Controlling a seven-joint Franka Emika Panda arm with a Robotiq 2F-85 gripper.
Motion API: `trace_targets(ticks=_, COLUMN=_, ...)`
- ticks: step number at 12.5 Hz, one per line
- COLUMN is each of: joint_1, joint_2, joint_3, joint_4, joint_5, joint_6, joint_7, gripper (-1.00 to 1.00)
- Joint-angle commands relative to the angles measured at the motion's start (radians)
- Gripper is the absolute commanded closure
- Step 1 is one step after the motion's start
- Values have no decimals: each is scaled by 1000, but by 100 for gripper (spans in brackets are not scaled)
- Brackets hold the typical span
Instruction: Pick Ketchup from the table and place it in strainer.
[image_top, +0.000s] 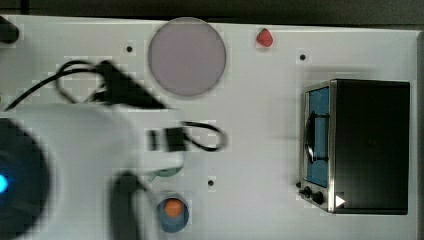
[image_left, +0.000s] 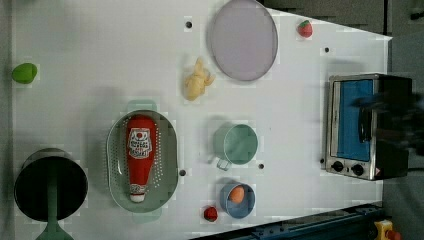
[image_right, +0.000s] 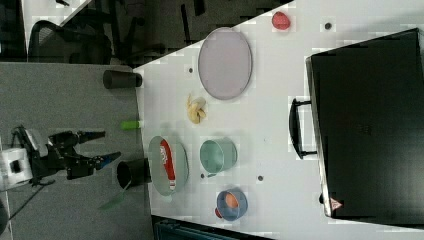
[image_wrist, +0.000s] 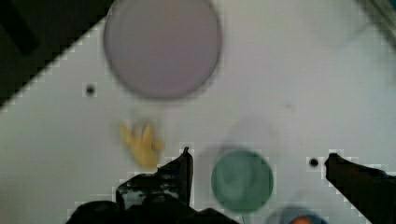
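The ketchup (image_left: 140, 156) lies lengthwise inside the strainer (image_left: 116, 165), in the lower left of the left view, cap end toward the bottom of the frame. In the right view the same pair sits at centre-left, the red bottle (image_right: 167, 162) resting along the oval basket (image_right: 181, 165).

The pincer (image_right: 106, 145) hangs at the left of the right view, well apart from the strainer and high above the tabletop, with its two fingers spread wide and nothing between them. In the wrist view its dark fingertips (image_wrist: 186, 161) frame a green cup (image_wrist: 242, 179), seen from above and not touched.

On the tabletop in the left view, the green cup (image_left: 239, 145) stands just right of the strainer. A blue bowl (image_left: 246, 204) holding an orange egg-like thing (image_left: 237, 194) sits below it. A yellowish lump (image_left: 196, 81) lies near a grey plate (image_left: 243, 40) at the top. A toaster oven (image_left: 360, 127) stands at the right, a strawberry (image_left: 305, 28) at the upper right.
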Motion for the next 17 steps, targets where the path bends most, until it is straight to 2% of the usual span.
trace_targets(ticks=1, joint_1=-39, joint_2=16, joint_3=-139, joint_4=-12, joint_5=0, joint_6=-22, joint_7=-36, gripper=-100)
trace_targets(ticks=5, joint_1=-40, joint_2=13, joint_3=-274, joint_4=-10, joint_5=4, joint_6=-62, joint_7=-62, gripper=-100)
trace_targets(ticks=17, joint_1=-31, joint_2=22, joint_3=-222, joint_4=-8, joint_5=30, joint_6=-124, joint_7=-60, gripper=-100)
